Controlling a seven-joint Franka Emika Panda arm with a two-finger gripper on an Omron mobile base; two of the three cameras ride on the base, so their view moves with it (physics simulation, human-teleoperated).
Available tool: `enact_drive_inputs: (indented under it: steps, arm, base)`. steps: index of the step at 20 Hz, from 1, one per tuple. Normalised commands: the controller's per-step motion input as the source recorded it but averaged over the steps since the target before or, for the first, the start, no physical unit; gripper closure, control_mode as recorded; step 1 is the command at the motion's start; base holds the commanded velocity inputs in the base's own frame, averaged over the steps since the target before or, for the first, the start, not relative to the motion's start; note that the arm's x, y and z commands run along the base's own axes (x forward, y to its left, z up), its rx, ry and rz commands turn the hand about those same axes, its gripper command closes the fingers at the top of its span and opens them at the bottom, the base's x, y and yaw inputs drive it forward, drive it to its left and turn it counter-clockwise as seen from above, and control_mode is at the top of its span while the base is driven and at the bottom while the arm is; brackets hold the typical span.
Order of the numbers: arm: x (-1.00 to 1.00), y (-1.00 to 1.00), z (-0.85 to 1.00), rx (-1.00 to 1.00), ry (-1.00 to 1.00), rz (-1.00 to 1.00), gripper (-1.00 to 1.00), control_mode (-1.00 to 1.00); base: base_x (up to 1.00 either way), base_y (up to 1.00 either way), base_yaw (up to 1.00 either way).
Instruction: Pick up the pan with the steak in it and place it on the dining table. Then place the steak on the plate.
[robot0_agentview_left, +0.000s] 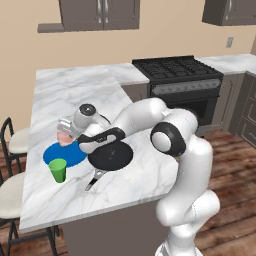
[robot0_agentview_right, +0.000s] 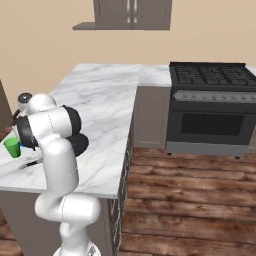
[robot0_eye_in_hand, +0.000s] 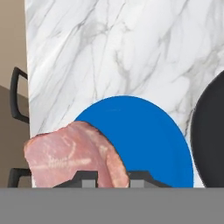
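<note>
Steak (robot0_eye_in_hand: 72, 155) is clamped in my gripper (robot0_eye_in_hand: 113, 177), jaws pinched on one edge of it so most of the slab hangs off to one side, held in the air above the dining table (robot0_agentview_left: 75, 95). Pan (robot0_agentview_left: 111, 156) is already down on the marble, just beside the plate (robot0_eye_in_hand: 140, 135), so what's left is the drop. Main risk I see: in the hand view the meat sits over the plate's rim and partly past it, toward the table edge and the stools (robot0_agentview_left: 12, 145). If I release here it could land half on the rim, or slide onto the marble or off the edge. I'd judge it needs to come further in over the blue centre first. Second risk: the off-centre grip lets the slab swing or slip out early. Third: the green cup (robot0_agentview_left: 58, 170) stands at the plate's near edge, and a low sweep of the wrist could tip it. The height above the plate can't be told from these views, so I'd lower slowly.
</note>
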Motion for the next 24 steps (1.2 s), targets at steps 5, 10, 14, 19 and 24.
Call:
enact_drive_inputs:
  steps: [5, 10, 14, 19, 24]
  arm:
    - [0.25, 0.30, -0.25, -0.03, 0.08, -0.03, 1.00, -1.00]
    - [0.06, 0.18, -0.18, -0.02, 0.05, -0.01, 1.00, -1.00]
    - [0.00, 0.00, -0.08, 0.00, 0.01, 0.00, 1.00, -1.00]
    - [0.03, 0.00, -0.17, 0.00, 0.01, 0.00, 1.00, -1.00]
    - [0.00, 0.00, -0.23, 0.00, 0.00, -0.01, 1.00, -1.00]
  base:
    - [0.00, 0.00, 0.00]
    - [0.00, 0.00, 0.00]
    - [0.00, 0.00, 0.00]
    - [0.00, 0.00, 0.00]
    - [0.00, 0.00, 0.00]
